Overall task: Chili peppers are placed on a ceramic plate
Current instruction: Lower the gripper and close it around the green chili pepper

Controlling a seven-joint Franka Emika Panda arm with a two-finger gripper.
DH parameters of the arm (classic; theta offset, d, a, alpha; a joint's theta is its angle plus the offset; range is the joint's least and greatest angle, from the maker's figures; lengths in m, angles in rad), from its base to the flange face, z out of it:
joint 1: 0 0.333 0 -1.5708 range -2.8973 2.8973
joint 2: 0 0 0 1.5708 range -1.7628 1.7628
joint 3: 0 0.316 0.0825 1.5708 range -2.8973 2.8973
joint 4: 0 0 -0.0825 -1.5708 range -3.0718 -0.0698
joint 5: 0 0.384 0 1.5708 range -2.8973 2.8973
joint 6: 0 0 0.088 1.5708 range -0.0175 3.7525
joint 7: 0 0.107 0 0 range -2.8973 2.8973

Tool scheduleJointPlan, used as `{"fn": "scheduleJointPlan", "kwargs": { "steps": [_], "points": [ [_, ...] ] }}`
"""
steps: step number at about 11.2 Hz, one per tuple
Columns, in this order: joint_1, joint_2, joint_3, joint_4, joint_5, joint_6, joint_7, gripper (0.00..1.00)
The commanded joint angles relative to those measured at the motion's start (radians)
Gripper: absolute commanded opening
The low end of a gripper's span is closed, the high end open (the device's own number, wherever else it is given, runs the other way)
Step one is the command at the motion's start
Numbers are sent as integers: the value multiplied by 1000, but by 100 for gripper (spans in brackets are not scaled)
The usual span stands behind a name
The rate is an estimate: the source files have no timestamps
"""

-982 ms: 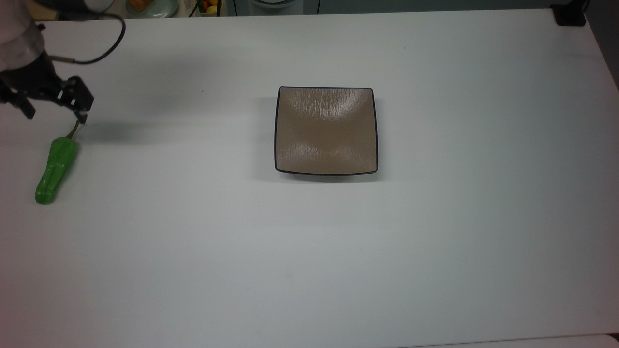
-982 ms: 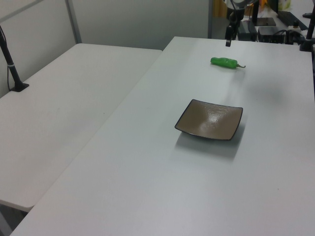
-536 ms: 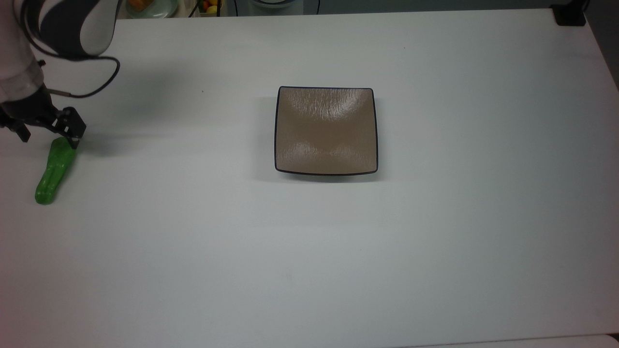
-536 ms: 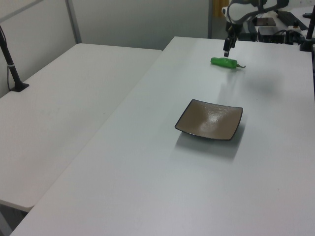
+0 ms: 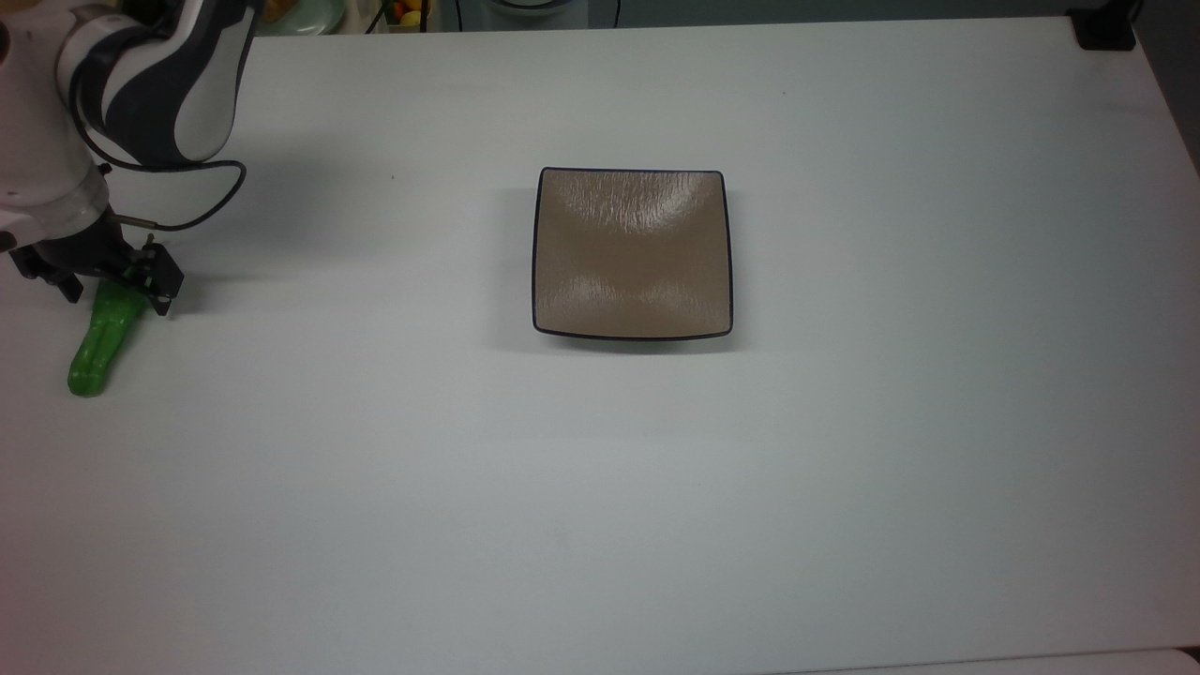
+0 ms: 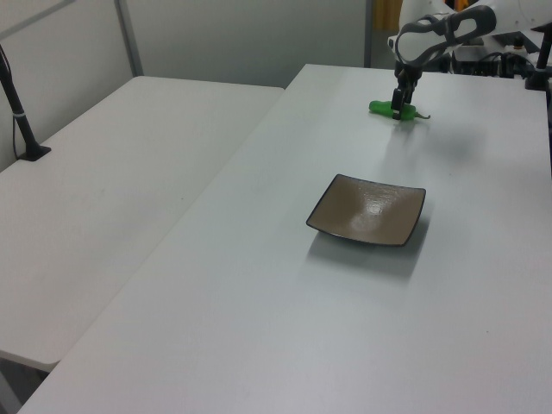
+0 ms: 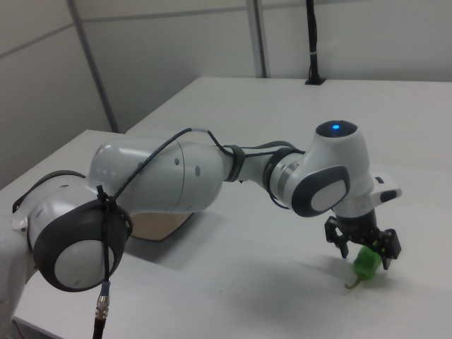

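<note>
Since a second ago our gripper [image 5: 120,281] has dropped from above the stem to straddle the chili pepper [image 5: 101,339] at its stem end, fingers spread wide on either side, nothing clamped yet. We reckon the risk is grabbing so near the stem: the glossy, wrinkled skin could slip, or the long green body might swing and drop on the way. It lies flat on the table [image 5: 600,487] at the top view's far left, well apart from the empty ceramic plate [image 5: 632,253].
</note>
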Motion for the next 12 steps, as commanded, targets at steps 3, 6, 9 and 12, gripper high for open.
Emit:
{"fn": "scheduleJointPlan", "kwargs": {
  "steps": [3,6,9,12],
  "points": [
    [-7,-14,-10,-36,12,55,-21,61],
    [-7,-14,-10,-36,13,54,-18,9],
    [-5,-37,-9,-36,16,36,-17,9],
    [31,-135,-3,-38,16,-146,-17,9]
  ]
}}
